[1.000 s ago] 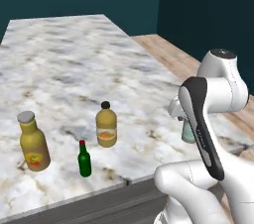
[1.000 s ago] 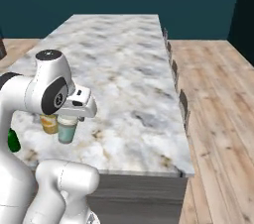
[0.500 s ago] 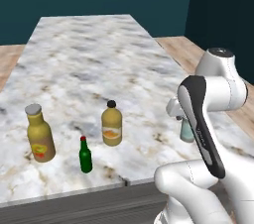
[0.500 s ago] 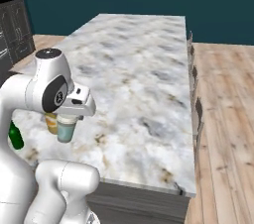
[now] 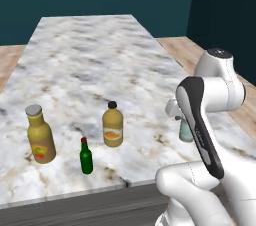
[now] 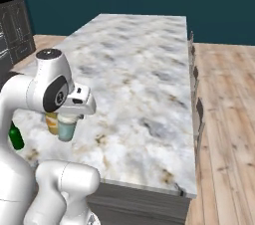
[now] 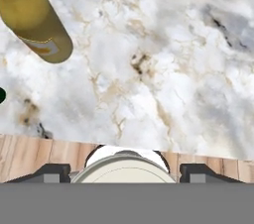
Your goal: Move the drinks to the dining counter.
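- The dining counter (image 5: 90, 55) runs away from the base as a long island with a veined white, grey and brown marble top; all three drinks stand on it near its front edge.
- Farthest left in the left base view is the tall amber bottle (image 5: 40, 135), upright, with a grey cap and a red-yellow label.
- Next comes the small dark-green bottle (image 5: 86, 156) with its red cap, upright, closest to the counter's front edge and between the two amber ones.
- Just beyond it to the right stands the squat amber jug (image 5: 112, 125), black-capped and upright, apart from the green bottle; in the hand view it lies across the upper left corner (image 7: 34, 20).
- Further right, the white arm (image 5: 215, 100) rises over the counter's front right corner.
- The gripper (image 5: 186, 122) hangs above the marble, and a pale blue-green cup (image 5: 186, 131) is held in it, partly hidden by the arm.
- In the right base view that cup (image 6: 66, 129) hangs directly under the hand, clear of the marble; the hand view shows the cup's round rim between the two dark fingertips (image 7: 49, 172), so the claw is closed on the cup.
- Wooden floor (image 6: 229, 119) lies to the right of the island.
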